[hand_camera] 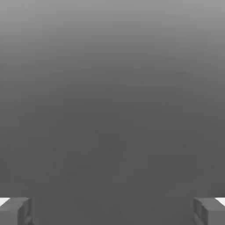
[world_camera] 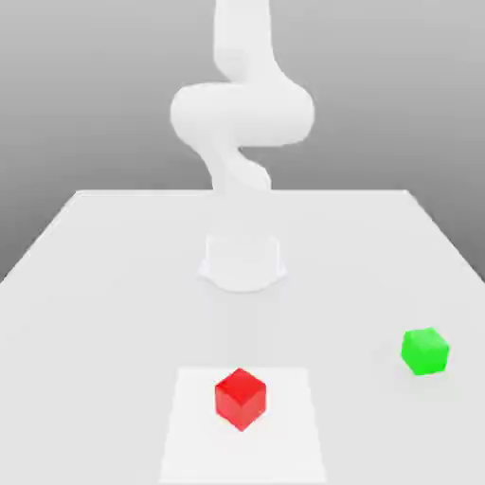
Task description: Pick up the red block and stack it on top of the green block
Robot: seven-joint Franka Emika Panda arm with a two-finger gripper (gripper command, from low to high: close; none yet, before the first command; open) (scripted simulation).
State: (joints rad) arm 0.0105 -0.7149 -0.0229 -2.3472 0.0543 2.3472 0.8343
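Spread wide and empty, the claw (hand_camera: 112, 212) had yet to take up its load. The red block (world_camera: 241, 400) sat on a pale square (world_camera: 194, 455) upon the surface (world_camera: 114, 313), corner toward the camera; misaligned fingers risked catching its edges and twisting it. The green block (world_camera: 425, 351) stood well apart, toward the exterior view's right, where an off-center release could topple the stack.

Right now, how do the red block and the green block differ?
Color: the red block is bright red, the green block bright green. Place: the red block sits on the white square, the green block off it, toward the exterior view's right. Shared: both are small plain cubes, and neither is stacked.
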